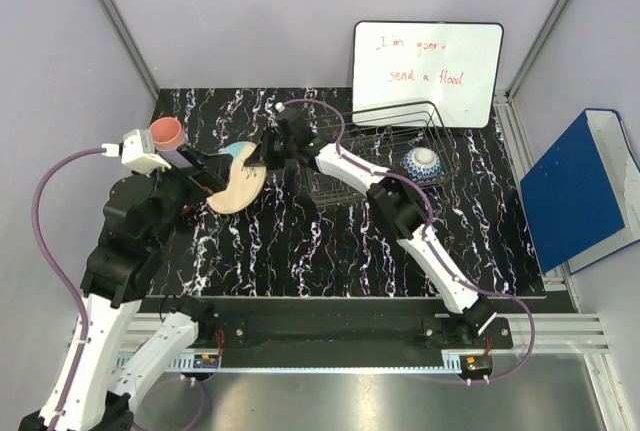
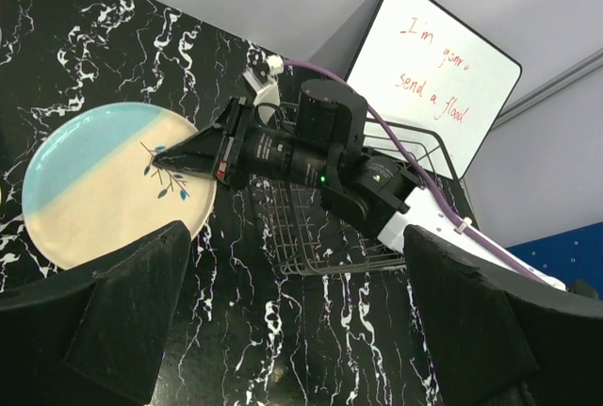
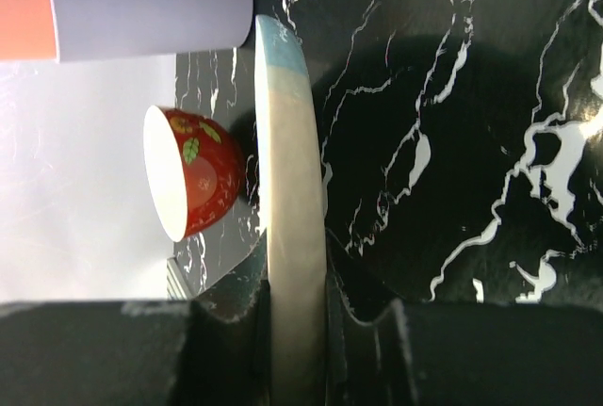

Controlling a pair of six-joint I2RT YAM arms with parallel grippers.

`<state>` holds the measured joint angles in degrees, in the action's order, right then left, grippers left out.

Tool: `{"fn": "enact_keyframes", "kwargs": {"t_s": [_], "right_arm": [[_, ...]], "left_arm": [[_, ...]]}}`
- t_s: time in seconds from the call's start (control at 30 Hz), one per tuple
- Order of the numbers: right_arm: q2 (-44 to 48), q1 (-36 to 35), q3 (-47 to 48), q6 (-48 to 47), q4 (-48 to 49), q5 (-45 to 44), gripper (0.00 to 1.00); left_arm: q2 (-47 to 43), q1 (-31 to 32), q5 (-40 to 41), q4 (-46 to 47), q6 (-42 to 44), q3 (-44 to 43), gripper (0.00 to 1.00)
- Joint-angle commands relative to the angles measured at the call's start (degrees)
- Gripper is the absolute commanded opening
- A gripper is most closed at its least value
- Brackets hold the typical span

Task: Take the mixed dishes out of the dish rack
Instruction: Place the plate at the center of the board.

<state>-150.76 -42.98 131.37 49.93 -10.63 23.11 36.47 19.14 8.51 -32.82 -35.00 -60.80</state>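
Observation:
My right gripper (image 3: 297, 331) is shut on the rim of the large light-blue-and-cream plate (image 1: 240, 181), seen edge-on in the right wrist view (image 3: 290, 189) and left of the dish rack (image 1: 385, 146). In the left wrist view the plate (image 2: 94, 189) shows its face, with the right gripper (image 2: 174, 159) pinching its edge. My left gripper (image 2: 301, 331) hangs open over bare table, beside the plate. Beyond the plate lie a red bowl with cream inside (image 3: 188, 175), a lavender cup (image 3: 151, 1) and a salmon-pink cup (image 1: 167, 134). A small blue-and-white bowl (image 1: 423, 163) sits in the rack.
A white board with red writing (image 1: 427, 71) leans against the back wall behind the rack. A blue folder (image 1: 575, 191) lies off the table at the right. Grey walls close in the left and back sides.

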Motion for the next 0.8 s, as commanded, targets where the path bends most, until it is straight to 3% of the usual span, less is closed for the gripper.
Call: {"fn": "enact_keyframes", "kwargs": {"t_s": [0.0, 0.2, 0.3, 0.53, 0.67, 0.77], "right_arm": [[-1.38, 0.71, 8.81, 0.69, -0.34, -0.17, 0.00], [-3.75, 1.67, 11.80, 1.66, -1.76, -0.44, 0.00], [-2.88, 1.67, 10.22, 1.40, -1.67, -0.26, 0.06], [-0.77, 1.67, 6.79, 0.96, -0.70, 0.44, 0.28], [-0.41, 1.59, 6.36, 1.05, -0.53, 1.06, 0.50], [0.38, 1.59, 5.21, 0.96, -0.44, 1.06, 0.57]], "left_arm": [[0.44, 0.29, -1.57, 3.11, -0.33, 0.50, 0.99], [1.32, 0.29, -2.45, 3.20, -0.68, 0.68, 0.99], [1.41, 0.38, -2.27, 3.29, -0.59, 1.12, 0.99], [2.03, 0.38, -2.71, 3.46, -0.77, 1.64, 0.99], [2.12, 0.38, -2.89, 3.55, -0.86, 1.73, 0.99], [2.12, 0.29, -3.06, 3.64, -1.03, 1.91, 0.99]]}}
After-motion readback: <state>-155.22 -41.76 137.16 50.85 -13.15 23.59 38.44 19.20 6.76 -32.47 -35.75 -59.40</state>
